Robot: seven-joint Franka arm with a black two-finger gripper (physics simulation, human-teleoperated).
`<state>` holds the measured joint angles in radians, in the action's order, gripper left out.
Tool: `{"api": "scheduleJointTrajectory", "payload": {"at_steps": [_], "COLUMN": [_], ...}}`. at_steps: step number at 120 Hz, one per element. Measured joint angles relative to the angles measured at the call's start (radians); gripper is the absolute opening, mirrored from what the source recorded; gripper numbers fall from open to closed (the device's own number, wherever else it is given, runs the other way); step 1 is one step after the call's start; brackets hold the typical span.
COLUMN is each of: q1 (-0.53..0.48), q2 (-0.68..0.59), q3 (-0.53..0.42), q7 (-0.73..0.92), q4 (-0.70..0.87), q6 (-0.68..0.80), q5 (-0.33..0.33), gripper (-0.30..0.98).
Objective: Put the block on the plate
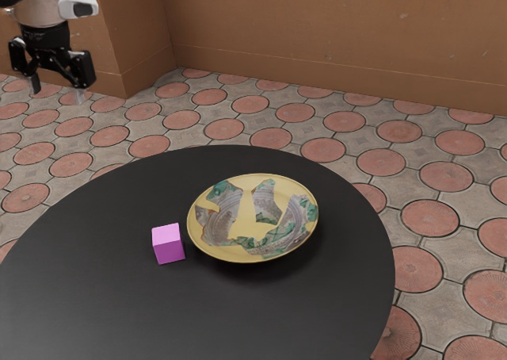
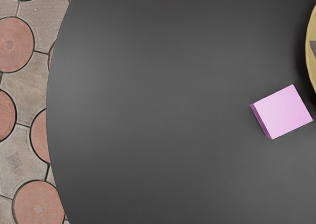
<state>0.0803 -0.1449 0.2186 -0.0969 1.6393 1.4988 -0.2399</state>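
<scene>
Reaching comes first — the gripper (image 1: 57, 94), its fingers (image 1: 79, 97) spread and empty, should descend to the block (image 1: 168, 244) beside the plate (image 1: 253, 218).

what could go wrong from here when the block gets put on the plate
The block sits close beside the plate, so the open gripper might bump the rim while closing on it. The plate's rim looks raised above the table, so a block carried too low could catch it and push the plate.
</scene>
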Motion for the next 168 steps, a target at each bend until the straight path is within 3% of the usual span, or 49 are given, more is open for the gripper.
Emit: {"api": "scheduleJointTrajectory", "payload": {"at_steps": [29,69,92,142,168], "q1": [0.012,0.05,0.048,0.061,-0.012], "q2": [0.032,0.07,0.112,0.208,0.323], "q3": [-0.002,-0.006,-0.022,-0.047,-0.047], "q7": [0.0,0.066,0.163,0.396,0.497], "q4": [0.07,0.335,0.351,0.473,0.418], "q6": [0.021,0.183,0.272,0.456,0.529], "q5": [0.001,0.116,0.151,0.16,0.159], "gripper": [0.69,0.69,0.69,0.69,0.69]}}
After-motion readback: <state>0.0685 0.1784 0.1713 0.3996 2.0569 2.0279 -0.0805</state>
